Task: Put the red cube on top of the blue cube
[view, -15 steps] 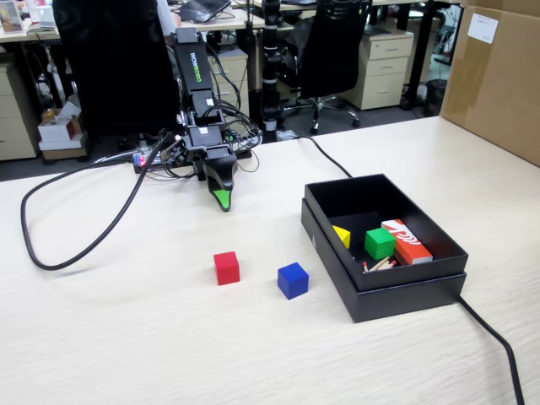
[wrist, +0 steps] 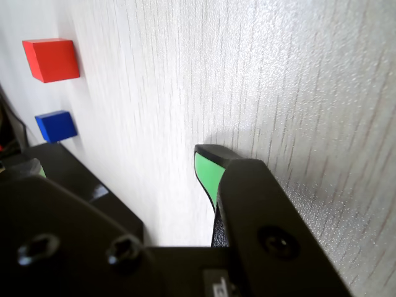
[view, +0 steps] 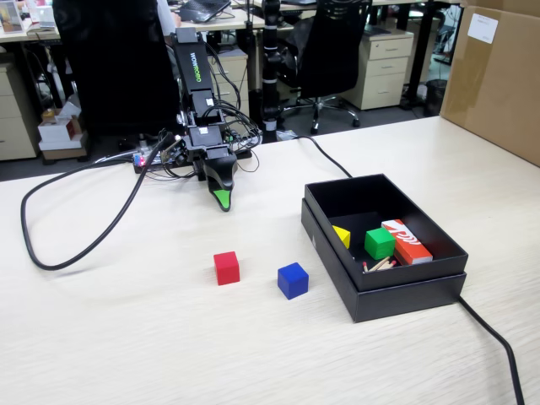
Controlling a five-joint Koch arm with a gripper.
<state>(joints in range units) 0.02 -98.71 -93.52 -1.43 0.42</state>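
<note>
Desk (view: 126, 337): gripper (view: 221, 201) tip-down, w/o cube.

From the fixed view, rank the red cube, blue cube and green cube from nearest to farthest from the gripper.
Measured from the gripper:
1. red cube, on the bare table just in front of the tip.
2. blue cube, on the table to the red cube's right.
3. green cube, inside the black box at right.

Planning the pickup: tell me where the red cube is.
In the fixed view the red cube sits on the bare table, just left of the blue cube, apart from it, ahead of the gripper.
</note>
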